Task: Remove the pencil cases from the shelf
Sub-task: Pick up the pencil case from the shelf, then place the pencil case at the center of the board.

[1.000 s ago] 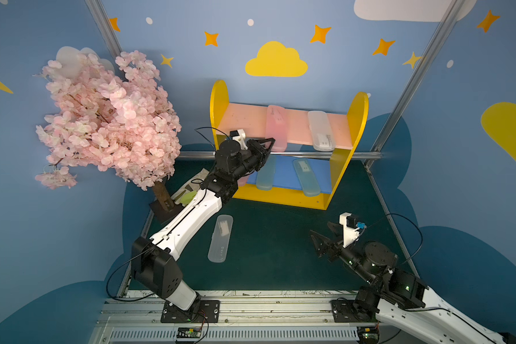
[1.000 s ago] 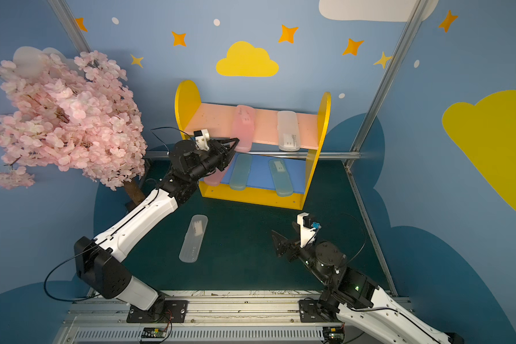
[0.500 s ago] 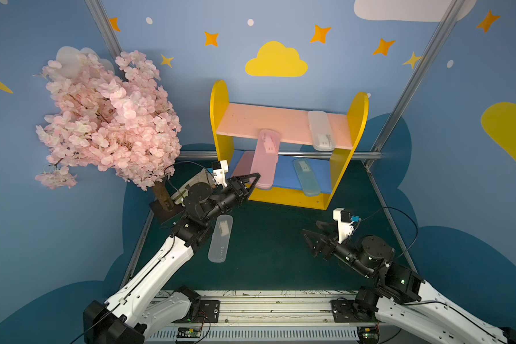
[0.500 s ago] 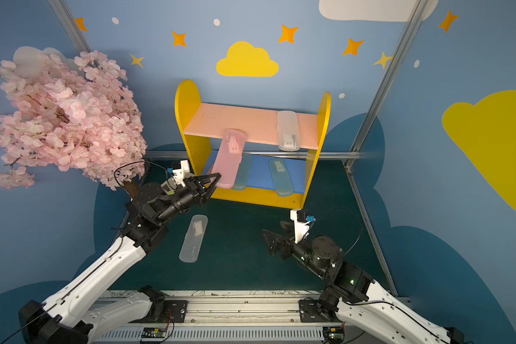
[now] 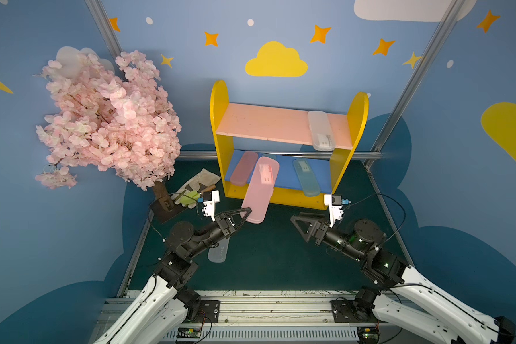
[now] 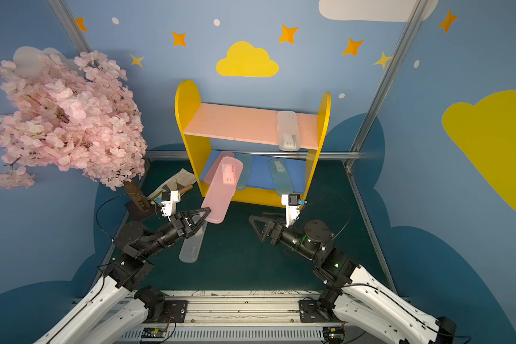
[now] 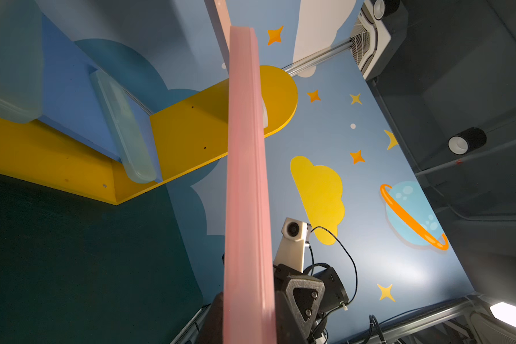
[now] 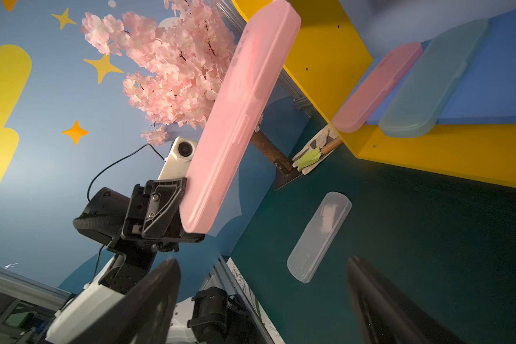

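My left gripper is shut on the near end of a pink pencil case, held in the air in front of the shelf; it shows edge-on in the left wrist view. A frosted white case lies on the pink upper board. On the blue lower board lie a pink case, a pale blue case and another pale blue one, partly hidden. A frosted case lies on the green mat under my left arm. My right gripper hovers open and empty above the mat.
A pink blossom tree on a dark base stands at the left. A beige glove with a green trowel lies between the tree and the shelf. A metal rail runs along the mat's front edge.
My left arm has drawn back from the upper board toward the front, carrying the pink case down and out. The right gripper has edged toward the middle, its jaws slightly narrower.
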Controlling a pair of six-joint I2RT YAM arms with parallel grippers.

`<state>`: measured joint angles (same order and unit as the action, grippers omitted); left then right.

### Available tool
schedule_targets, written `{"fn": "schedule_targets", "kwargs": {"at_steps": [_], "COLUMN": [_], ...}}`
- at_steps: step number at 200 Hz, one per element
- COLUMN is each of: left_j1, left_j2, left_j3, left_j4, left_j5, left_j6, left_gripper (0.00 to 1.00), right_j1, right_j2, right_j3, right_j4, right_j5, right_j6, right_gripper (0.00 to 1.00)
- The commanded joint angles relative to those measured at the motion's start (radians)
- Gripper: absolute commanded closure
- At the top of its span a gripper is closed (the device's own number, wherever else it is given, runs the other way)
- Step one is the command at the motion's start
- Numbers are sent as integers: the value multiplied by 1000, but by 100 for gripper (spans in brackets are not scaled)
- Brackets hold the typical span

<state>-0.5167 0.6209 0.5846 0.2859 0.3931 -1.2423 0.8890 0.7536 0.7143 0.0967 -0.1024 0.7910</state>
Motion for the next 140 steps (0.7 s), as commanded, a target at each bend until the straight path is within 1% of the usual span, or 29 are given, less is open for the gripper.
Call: {"fn": "schedule_targets", "kwargs": {"at_steps": [1,45,90,140], "left_j1": [-15,-50,-75,-88], "left_j2": [-54,-62,-66,-62], "left_j3": [-15,-25,-23,-24], "left_j4": [42,69,69,90], "left_j5": [19,44,43,45], "left_j6": [40,52,69,77], "left_gripper": [97,97,97,97], "right_j1": [-13,-18,-18,-18], "right_j2": [46,160,225,294], "right_j3": [30,65,91,141], "right_j4": [145,281,368,422], "right_j5": [-95,-178,-198,-232], "right_j6": [87,163,199,213], "right_gripper": [11,17,22,34]}}
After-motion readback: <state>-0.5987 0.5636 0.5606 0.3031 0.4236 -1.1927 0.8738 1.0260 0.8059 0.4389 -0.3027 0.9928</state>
